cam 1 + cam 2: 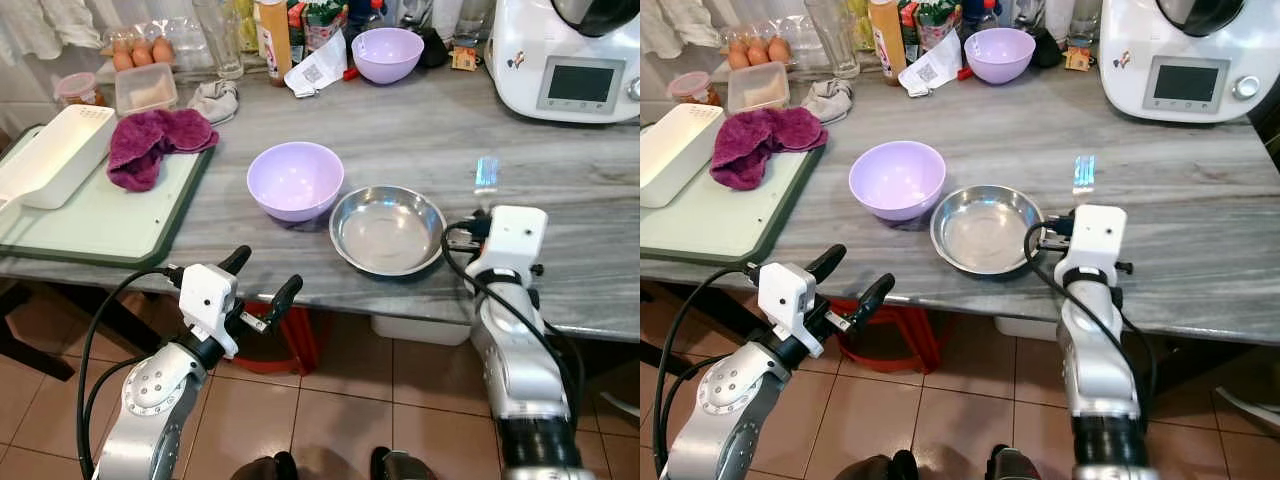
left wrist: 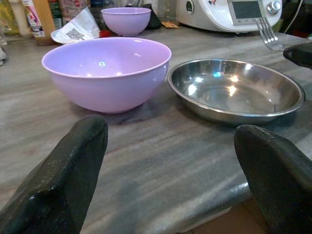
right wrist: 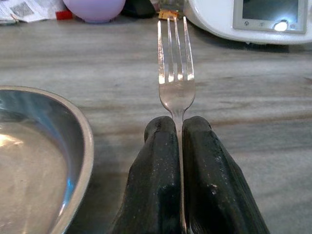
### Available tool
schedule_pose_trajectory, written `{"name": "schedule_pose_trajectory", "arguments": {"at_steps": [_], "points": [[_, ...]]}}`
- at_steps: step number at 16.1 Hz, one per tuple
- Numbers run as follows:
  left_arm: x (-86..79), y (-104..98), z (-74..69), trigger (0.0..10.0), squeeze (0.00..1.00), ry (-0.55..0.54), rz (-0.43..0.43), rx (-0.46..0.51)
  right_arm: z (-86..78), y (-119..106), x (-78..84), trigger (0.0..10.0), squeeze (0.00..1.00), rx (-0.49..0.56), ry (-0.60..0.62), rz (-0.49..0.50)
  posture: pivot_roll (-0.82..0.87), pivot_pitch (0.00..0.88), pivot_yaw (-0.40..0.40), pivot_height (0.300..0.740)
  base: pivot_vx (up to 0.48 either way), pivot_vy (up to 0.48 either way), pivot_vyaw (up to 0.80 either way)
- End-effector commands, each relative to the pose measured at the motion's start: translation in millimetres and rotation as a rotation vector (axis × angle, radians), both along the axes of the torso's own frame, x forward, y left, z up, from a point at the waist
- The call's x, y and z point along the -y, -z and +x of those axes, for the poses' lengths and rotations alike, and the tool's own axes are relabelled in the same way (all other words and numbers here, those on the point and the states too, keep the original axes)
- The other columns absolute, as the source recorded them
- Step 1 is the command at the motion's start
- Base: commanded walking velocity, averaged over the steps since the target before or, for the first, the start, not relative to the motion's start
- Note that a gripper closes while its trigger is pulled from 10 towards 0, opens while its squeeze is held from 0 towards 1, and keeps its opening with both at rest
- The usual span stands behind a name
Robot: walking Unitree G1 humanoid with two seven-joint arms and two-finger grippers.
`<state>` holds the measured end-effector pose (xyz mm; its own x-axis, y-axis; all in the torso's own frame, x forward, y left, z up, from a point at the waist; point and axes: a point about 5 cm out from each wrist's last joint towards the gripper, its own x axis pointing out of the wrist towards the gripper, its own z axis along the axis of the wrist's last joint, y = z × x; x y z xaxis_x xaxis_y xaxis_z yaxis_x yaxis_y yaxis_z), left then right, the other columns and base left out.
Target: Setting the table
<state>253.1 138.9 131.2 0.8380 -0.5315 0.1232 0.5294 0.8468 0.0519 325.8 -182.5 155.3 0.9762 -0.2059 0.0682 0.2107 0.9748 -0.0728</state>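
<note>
The right end effector [image 3: 178, 127] pinched a fork [image 3: 175, 73] just beside the steel plate [image 1: 388, 230]; the left end effector [image 1: 262, 276], spread, hovered near the plate, a lilac bowl [image 1: 295, 179] touching it on the counter [image 1: 560, 190].

Grey table [image 1: 420, 150]: purple bowl [image 1: 295, 179] touching steel dish [image 1: 387, 229] near front edge; green board [image 1: 100, 215] at left end.

No wording can be read — the paper sheet [image 1: 318, 68] carries a QR-like square, print too small.
</note>
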Motion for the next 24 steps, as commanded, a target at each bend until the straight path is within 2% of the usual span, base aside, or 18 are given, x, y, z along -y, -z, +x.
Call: {"name": "schedule_pose_trajectory", "arguments": {"at_steps": [1,4,10,12,24], "points": [[-2.6,3.2,-2.5,10.0,0.0,0.004,0.022,-0.007,2.1,-0.4,3.8,10.0,0.0,-0.008,0.006,0.019,-0.12,0.188,0.054,0.74,0.0,0.0,0.0],[-2.0,3.7,-4.3,10.0,0.0,0.047,0.026,-0.009,8.2,-2.4,9.8,10.0,0.0,-0.024,0.014,0.035,-0.11,0.185,0.051,0.74,0.0,0.0,0.0],[2.7,3.3,-5.1,10.0,0.0,0.133,0.011,-0.01,8.8,7.1,6.3,10.0,0.0,-0.07,-0.001,0.083,-0.1,0.183,0.057,0.74,0.0,0.0,0.0],[3.1,5.7,-4.1,10.0,0.0,0.136,0.013,-0.015,10.6,13.3,3.6,10.0,0.0,-0.112,-0.043,0.095,-0.11,0.183,0.06,0.74,0.0,0.0,0.0],[3.2,5.3,-4.5,10.0,0.0,0.146,0.026,-0.019,15.6,26.0,10.4,10.0,0.0,-0.247,-0.135,0.137,-0.1,0.191,0.063,0.74,0.0,0.0,0.0]]}}
